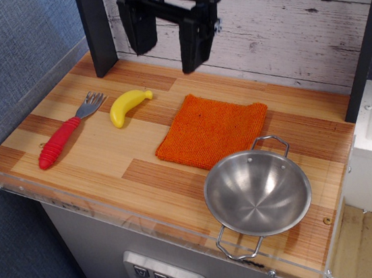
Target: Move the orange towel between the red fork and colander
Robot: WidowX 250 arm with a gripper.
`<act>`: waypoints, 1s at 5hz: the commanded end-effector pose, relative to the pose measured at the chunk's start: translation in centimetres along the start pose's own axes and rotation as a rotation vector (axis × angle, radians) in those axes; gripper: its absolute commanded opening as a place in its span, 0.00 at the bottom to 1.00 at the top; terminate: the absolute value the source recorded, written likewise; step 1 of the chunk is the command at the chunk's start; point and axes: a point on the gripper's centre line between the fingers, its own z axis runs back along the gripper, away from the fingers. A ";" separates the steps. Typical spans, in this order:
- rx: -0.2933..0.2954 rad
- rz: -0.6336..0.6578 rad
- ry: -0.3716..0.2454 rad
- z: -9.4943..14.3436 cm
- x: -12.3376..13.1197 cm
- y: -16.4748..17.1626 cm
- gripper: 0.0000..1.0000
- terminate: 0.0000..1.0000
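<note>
The gripper (pixel 167 52) hangs high over the back of the counter (pixel 106 155), in front of the whitewashed plank wall. Its 2 black fingers (pixel 138 26) point downward with a wide gap between them, and nothing is held in that gap. The fingertips are well above the wooden surface and touch none of the objects.

The orange towel (pixel 211 130) lies flat on the counter, roughly in the middle, turned so its sides run roughly parallel to the counter's edges. Its ribbed knit is spread out with no visible folds. The front right corner of the towel lies just beside the rim of the colander (pixel 258 193); whether they touch cannot be told.

The colander sits upright near the front right of the counter, a shiny steel bowl with 2 wire loop handles, 1 toward the towel and 1 toward the front edge. It holds nothing.

The red fork (pixel 67 134) lies on the left side of the counter, its ribbed red handle toward the front left and its grey tines toward the back. A yellow toy banana (pixel 128 106) lies just right of the tines, between the fork and the towel, apart from both.

A clear plastic lip (pixel 50 195) runs along the counter's front and left edges.
</note>
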 end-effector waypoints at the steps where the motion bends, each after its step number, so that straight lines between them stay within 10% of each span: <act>1: 0.035 0.006 -0.015 -1.9 1.5 0.2 1.00 0.00; 3: 0.140 -0.010 -0.061 -4.9 3.2 -0.1 1.00 0.00; 5: 0.087 -0.008 -0.033 -8.6 3.9 -1.0 1.00 0.00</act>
